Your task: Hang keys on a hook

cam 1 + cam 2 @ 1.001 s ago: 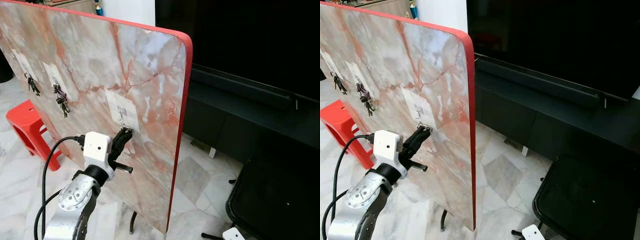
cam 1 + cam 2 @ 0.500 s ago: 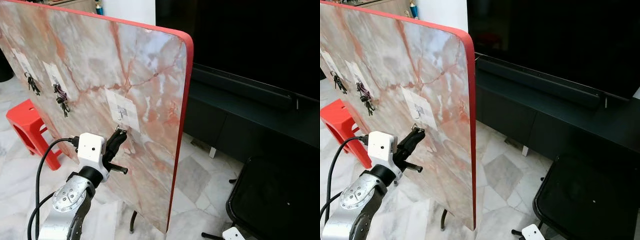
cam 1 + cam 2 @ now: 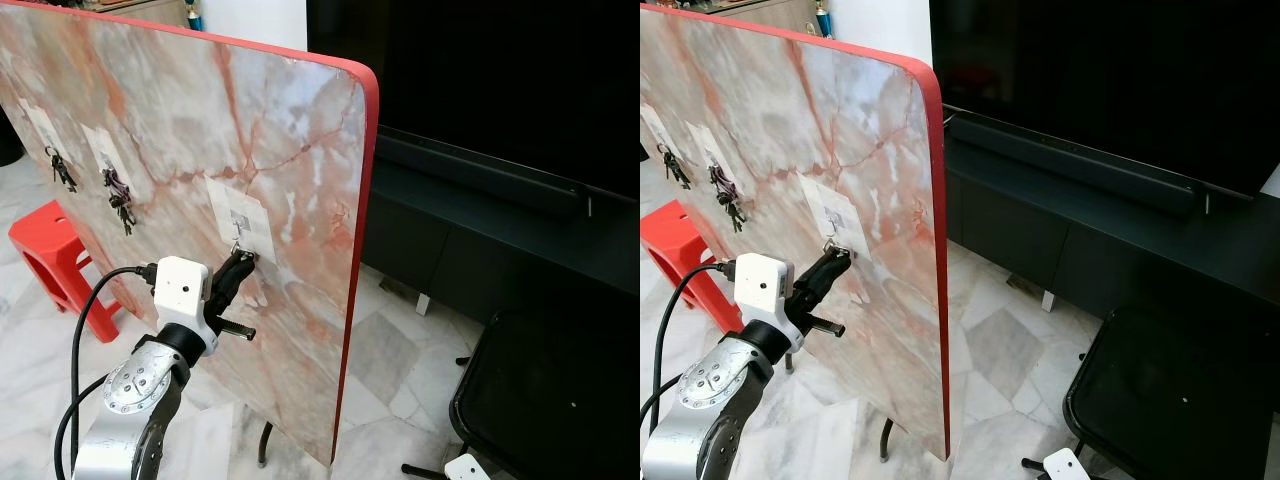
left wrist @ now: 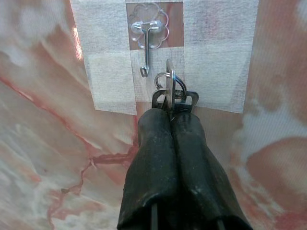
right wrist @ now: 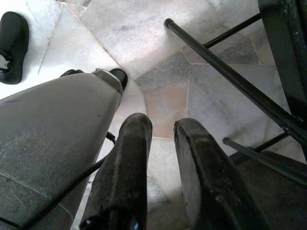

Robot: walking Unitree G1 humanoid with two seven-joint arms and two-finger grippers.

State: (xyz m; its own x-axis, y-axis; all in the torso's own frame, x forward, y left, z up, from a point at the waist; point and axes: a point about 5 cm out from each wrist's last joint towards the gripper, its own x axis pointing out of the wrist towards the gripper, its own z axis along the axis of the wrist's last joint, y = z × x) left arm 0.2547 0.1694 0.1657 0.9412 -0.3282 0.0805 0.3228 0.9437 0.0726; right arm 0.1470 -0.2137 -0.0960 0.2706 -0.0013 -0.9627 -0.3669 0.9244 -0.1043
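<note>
Your left gripper fingers pinch the dark bunch of keys on a silver ring at centre frame, just beside the small metal hook; hooking remains. Right gripper hangs parted, empty.

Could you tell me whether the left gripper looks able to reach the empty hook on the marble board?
Probably yes: the left gripper, shut on the keys, sits just beside the hook, with nothing between them.

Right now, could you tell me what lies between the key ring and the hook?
Nothing: in the left wrist view, the silver key ring, held by the left end effector, sits beside the small metal hook over bare white backing.
</note>
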